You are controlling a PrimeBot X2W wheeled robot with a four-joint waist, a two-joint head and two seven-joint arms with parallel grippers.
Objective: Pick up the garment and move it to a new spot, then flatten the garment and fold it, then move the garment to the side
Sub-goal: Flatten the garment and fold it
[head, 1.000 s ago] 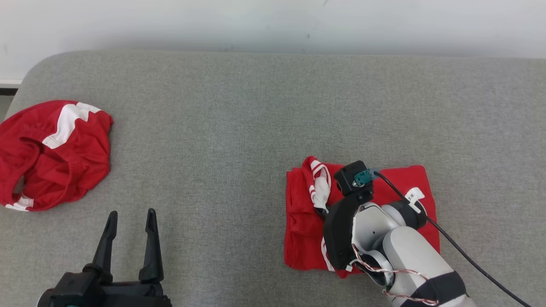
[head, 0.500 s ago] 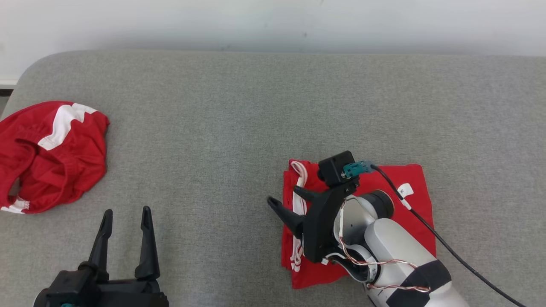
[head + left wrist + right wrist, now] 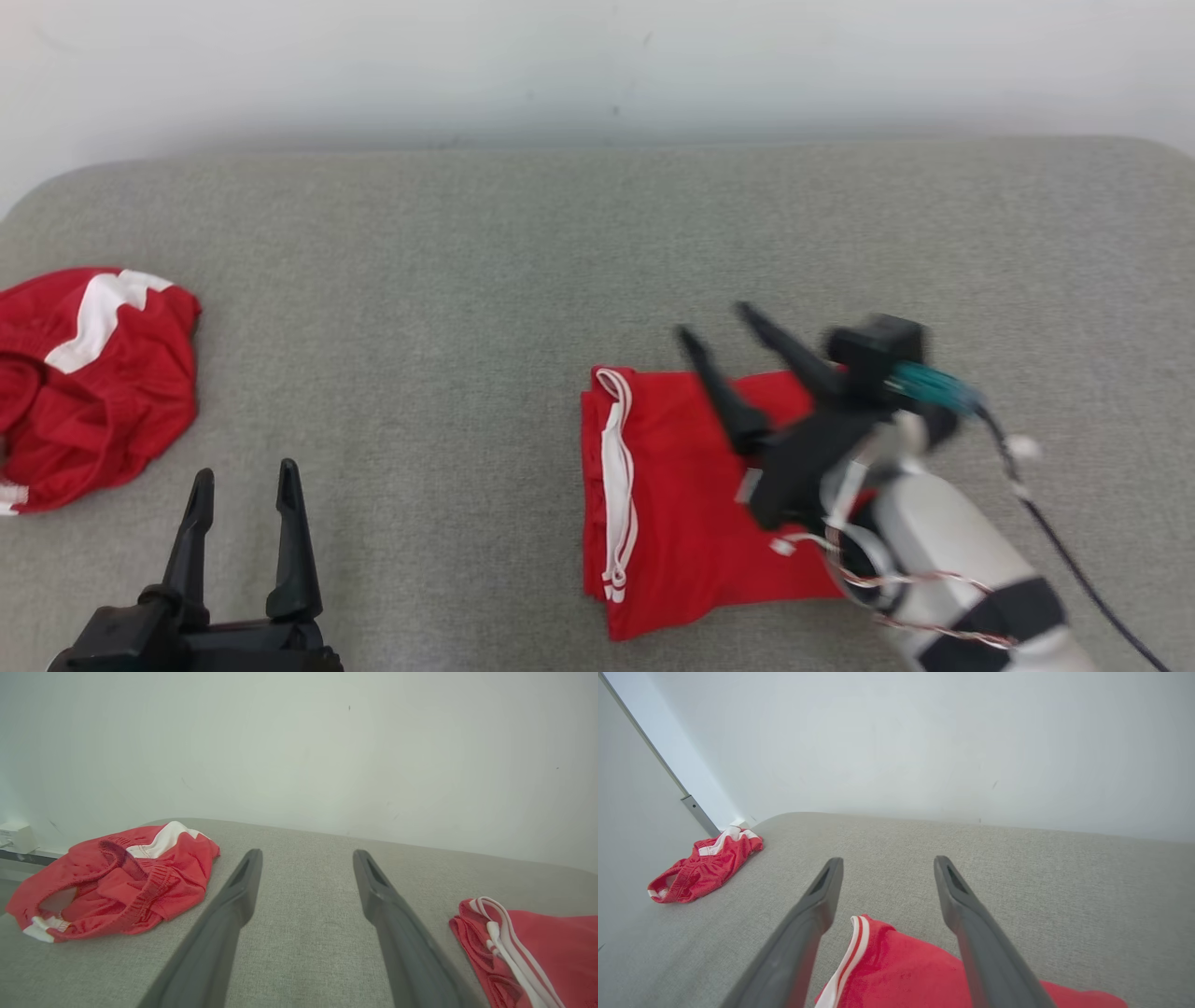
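Note:
A folded red garment with white stripes [image 3: 681, 495] lies flat on the grey surface at centre right; its striped edge also appears in the left wrist view [image 3: 523, 952] and the right wrist view [image 3: 896, 975]. My right gripper [image 3: 714, 322] hovers open above the garment's far edge, fingers pointing up-left, nothing between them [image 3: 883, 863]. Low at the left, my left gripper [image 3: 243, 471] stands open and empty [image 3: 306, 854]. A second red garment with white patches [image 3: 89, 373] lies crumpled at the far left [image 3: 117, 882] [image 3: 703, 870].
The grey padded surface [image 3: 448, 280] ends at a pale wall [image 3: 560, 65] at the back; its rounded corner is at the far left. A black cable [image 3: 1064, 560] trails from my right wrist toward the lower right.
My right gripper has let go of the garment, lifted off it and swung from pointing left to pointing up-left. The garment now lies flat. The head camera shifted right and tilted.

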